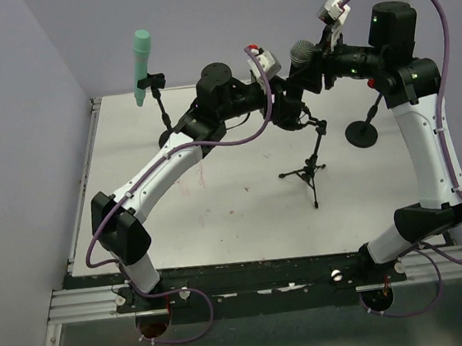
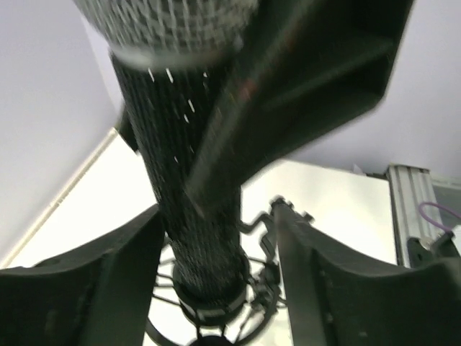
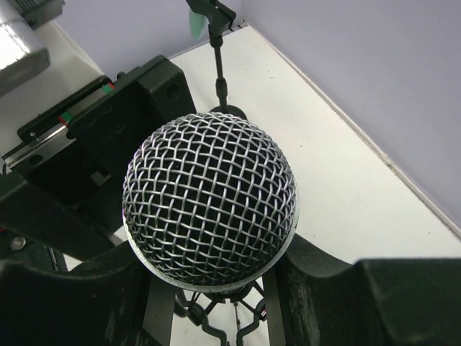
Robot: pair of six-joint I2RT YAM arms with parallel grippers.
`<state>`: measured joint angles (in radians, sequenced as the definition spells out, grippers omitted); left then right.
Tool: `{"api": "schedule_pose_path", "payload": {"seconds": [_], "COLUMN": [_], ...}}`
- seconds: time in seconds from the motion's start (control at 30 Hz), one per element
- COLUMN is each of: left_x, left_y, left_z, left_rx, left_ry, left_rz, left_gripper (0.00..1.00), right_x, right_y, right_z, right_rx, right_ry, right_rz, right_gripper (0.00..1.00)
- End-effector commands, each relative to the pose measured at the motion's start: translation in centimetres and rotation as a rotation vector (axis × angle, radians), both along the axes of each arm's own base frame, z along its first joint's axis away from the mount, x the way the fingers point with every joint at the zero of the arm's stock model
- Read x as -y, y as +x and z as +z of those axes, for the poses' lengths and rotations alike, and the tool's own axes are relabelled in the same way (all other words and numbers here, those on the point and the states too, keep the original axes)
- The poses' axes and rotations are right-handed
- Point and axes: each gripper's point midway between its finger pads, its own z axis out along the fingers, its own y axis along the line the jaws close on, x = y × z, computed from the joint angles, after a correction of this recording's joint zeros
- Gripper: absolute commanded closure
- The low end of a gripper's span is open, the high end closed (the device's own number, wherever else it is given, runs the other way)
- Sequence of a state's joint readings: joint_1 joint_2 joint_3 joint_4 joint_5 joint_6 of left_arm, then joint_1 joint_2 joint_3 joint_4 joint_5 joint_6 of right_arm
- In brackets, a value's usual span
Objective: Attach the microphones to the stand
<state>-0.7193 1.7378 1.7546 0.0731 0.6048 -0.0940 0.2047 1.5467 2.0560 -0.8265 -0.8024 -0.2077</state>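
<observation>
Black mic (image 2: 194, 180): stiff, top-heavy, prob. slick body sits btwn L pincer (image 2: 216, 241) half-open jaws, ungripped; R pincer (image 3: 216, 306) seems clamped under mesh head (image 3: 209, 194), so hold body, not mesh.

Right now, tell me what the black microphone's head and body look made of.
Head of the black microphone: woven metal wire, bright silver, going by the open crisscross mesh. Body: matte black with a fine netted texture, perhaps coated metal or plastic; blur leaves it open.
</observation>
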Motion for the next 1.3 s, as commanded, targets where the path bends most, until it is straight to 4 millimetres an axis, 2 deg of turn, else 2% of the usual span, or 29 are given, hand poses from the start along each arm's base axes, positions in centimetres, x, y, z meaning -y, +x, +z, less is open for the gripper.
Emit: {"api": "schedule_pose_path", "payload": {"seconds": [0.0, 0.2, 0.4, 0.53, 0.63, 0.7, 0.73, 0.8, 0.87, 0.93, 1.0, 1.13, 1.27], "left_x": [-1.4, -3.5, -7.6, -10.3, -11.9, -13.1, -13.5, -14.4, -15.2, -15.9, -16.6, -17.7, -19.0], "left_y": [-2.5, -2.5, -3.1, -4.3, -5.6, -6.3, -6.7, -7.5, -8.2, -8.9, -9.7, -10.8, -11.5], "left_z": [1.3, 0.2, -1.5, -3.4, -4.4, -5.1, -5.3, -5.5, -5.9, -6.2, -6.2, -7.0, -8.0], "left_rx": [0.047, 0.008, -0.024, -0.047, -0.055, -0.058, -0.061, -0.064, -0.074, -0.086, -0.093, -0.11, -0.126], "left_ry": [-0.035, -0.009, -0.027, -0.006, 0.004, 0.01, 0.01, 0.013, 0.014, 0.012, 0.006, 0.006, 0.024], "left_rz": [-0.043, 0.032, 0.126, 0.177, 0.198, 0.215, 0.222, 0.236, 0.244, 0.252, 0.256, 0.273, 0.309], "left_gripper": [0.27, 0.15, 0.14, 0.14, 0.13, 0.12, 0.11, 0.1, 0.09, 0.05, 0.02, 0.02, 0.02], "right_x": [-0.5, -0.7, -0.2, 0.2, 0.4, 0.4, 0.5, 0.4, 0.3, 0.2, 0.3, 0.9, 3.2], "right_y": [-1.3, -1.4, -2.0, -2.3, -2.8, -3.0, -3.1, -3.4, -3.5, -3.5, -3.4, -3.4, -3.8], "right_z": [-1.8, -5.4, -8.4, -11.0, -11.7, -11.7, -11.6, -10.8, -10.0, -9.0, -8.0, -5.9, -4.1], "right_rx": [-0.055, -0.101, -0.107, -0.132, -0.135, -0.124, -0.125, -0.109, -0.101, -0.09, -0.068, -0.014, 0.025], "right_ry": [-0.032, -0.086, -0.129, -0.162, -0.168, -0.165, -0.161, -0.152, -0.142, -0.133, -0.129, -0.122, -0.11], "right_rz": [0.05, 0.069, 0.064, 0.062, 0.061, 0.063, 0.062, 0.066, 0.071, 0.067, 0.058, 0.022, -0.022], "right_gripper": [0.89, 0.89, 0.9, 0.9, 0.88, 0.8, 0.71, 0.42, 0.22, 0.07, 0.0, 0.0, 0.0]}}
